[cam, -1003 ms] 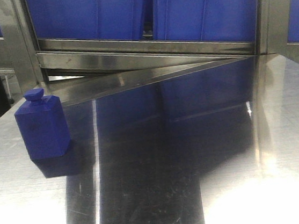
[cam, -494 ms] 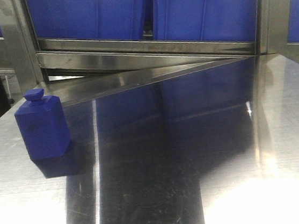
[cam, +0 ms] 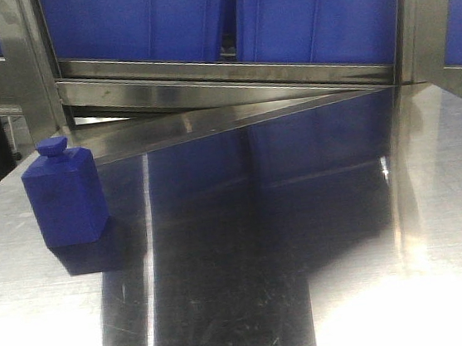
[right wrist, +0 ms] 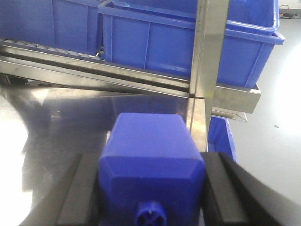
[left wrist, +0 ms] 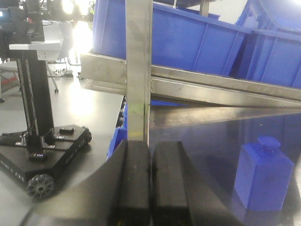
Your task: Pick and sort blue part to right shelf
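Note:
My right gripper (right wrist: 151, 188) is shut on the blue part (right wrist: 149, 155), a dark-blue bottle-shaped block with bevelled shoulders and a short round neck that points toward the camera. It is held above the steel table, facing the right shelf (right wrist: 117, 82) with its steel rail and blue bins (right wrist: 178, 42). My left gripper (left wrist: 150, 181) is shut and empty, its black fingers together over the table's left edge. A similar blue block with a round cap (cam: 64, 196) stands upright on the table at the left; it also shows in the left wrist view (left wrist: 262, 176), right of the left gripper.
The steel table (cam: 266, 261) runs up to the shelf's front rail (cam: 220, 78). Upright steel posts (cam: 26, 63) (right wrist: 209, 61) stand by the shelf. A black wheeled base (left wrist: 42, 155) sits on the floor left of the table. A blue bin (right wrist: 218, 136) lies below the shelf's right end.

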